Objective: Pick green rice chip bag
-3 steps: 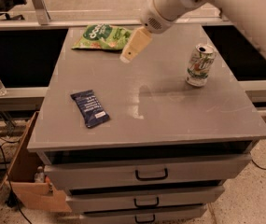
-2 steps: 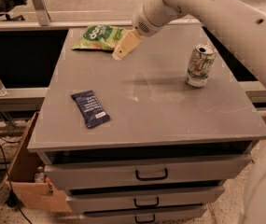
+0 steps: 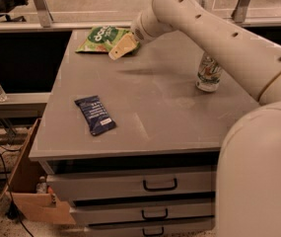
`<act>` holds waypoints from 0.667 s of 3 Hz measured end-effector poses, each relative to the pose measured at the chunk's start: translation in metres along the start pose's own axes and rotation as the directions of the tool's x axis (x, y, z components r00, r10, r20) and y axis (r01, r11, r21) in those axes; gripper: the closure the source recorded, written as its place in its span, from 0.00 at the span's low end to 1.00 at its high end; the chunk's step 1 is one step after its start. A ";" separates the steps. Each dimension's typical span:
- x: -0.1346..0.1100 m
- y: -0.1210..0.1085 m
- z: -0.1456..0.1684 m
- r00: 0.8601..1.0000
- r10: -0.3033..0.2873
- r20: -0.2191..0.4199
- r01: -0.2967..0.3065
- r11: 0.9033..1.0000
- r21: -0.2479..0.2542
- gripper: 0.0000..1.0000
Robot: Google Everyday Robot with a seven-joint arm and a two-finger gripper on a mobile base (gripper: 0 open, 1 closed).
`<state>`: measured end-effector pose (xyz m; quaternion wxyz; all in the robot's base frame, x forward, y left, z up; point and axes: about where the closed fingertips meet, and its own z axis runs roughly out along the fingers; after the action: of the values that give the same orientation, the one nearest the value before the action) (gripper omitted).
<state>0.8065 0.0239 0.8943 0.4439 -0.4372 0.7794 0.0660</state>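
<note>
The pincer (image 3: 122, 46) is hanging over the edge of the bag (image 3: 100, 37) nearest the can (image 3: 209, 73). The bag is lying at the table's (image 3: 169, 102) far corner. Whether the pincer is open cannot be told. Closing this near the edge is risking a slip off the crinkled film.

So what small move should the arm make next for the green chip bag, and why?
Probably ease the gripper a little left and down onto the crinkled light-green snack bag. The gripper hangs at the bag's right edge as pictured, near the far-left corner of the grey table, not yet over its middle.
</note>
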 end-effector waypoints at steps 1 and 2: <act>-0.004 -0.004 0.030 0.997 0.070 0.027 -0.070 0.998 -0.004 0.00; -0.014 -0.006 0.056 0.991 0.118 0.057 -0.117 0.993 -0.021 0.00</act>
<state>0.8492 0.0566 0.8729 0.4580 -0.3921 0.7899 0.1117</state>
